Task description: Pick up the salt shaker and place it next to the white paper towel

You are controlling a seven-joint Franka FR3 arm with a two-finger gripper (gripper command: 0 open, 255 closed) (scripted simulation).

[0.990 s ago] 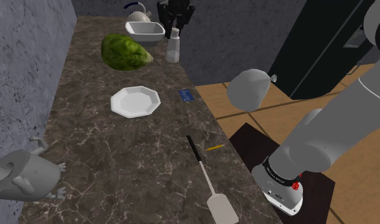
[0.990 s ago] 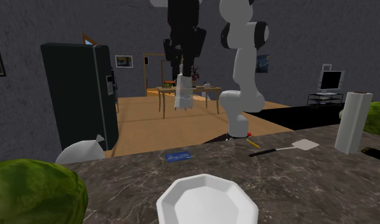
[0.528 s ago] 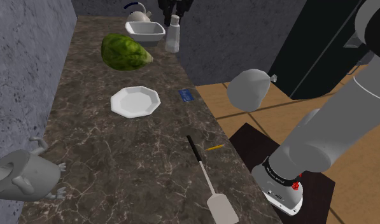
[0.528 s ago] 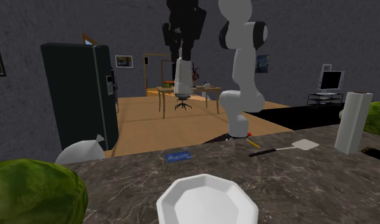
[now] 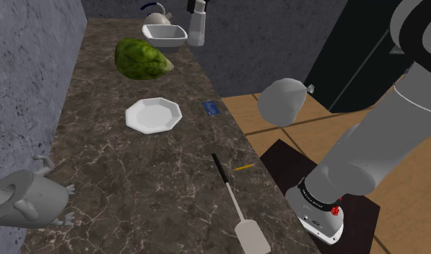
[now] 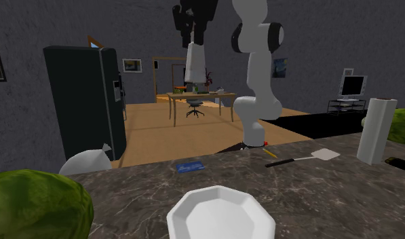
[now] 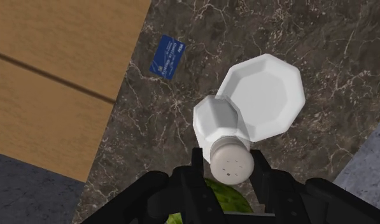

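Above the far end of the tabletop [image 5: 112,173], by the shoulder view, carries the salt shaker [image 5: 198,29] aloft in the gripper [image 5: 198,6]. By the second exterior view, dangles it high, well apart from the white paper towel [image 6: 374,130]. By the wrist view, clasps its cap between both fingers [image 7: 198,167], plate [image 7: 271,89] below. Likely mid-transport; next calls for crossing over and lowering it upright just beside the towel.

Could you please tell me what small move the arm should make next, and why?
Probably carry the salt shaker sideways toward the second exterior view's right. The tool is shut on it and holds it well above the counter, while the white paper towel stands far off on that side, beyond the spatula.
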